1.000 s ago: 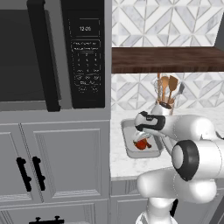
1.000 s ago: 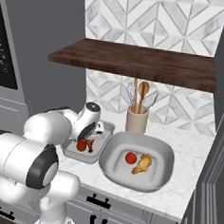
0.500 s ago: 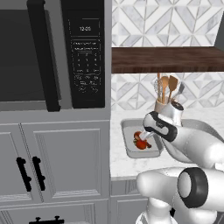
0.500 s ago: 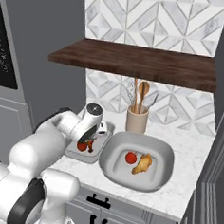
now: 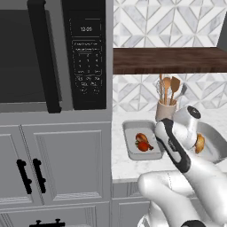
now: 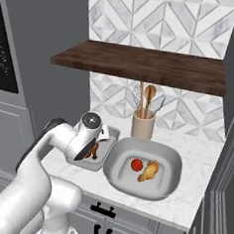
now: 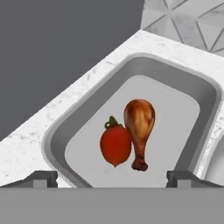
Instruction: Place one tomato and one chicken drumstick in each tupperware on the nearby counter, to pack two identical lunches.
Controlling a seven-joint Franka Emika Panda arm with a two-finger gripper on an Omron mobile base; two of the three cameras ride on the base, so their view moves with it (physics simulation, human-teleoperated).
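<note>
Hovering our spread, empty gripper over the narrow grey rectangular tray, we see red tomato touching brown drumstick: one lunch packed.

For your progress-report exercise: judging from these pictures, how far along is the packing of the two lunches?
Done: the narrower tupperware holds a tomato and a drumstick; the wider tupperware holds a second tomato and a second drumstick. In hand: nothing; the gripper hangs open above the narrower one, holding nothing. Left: apparently nothing but pulling the arm away.
</note>
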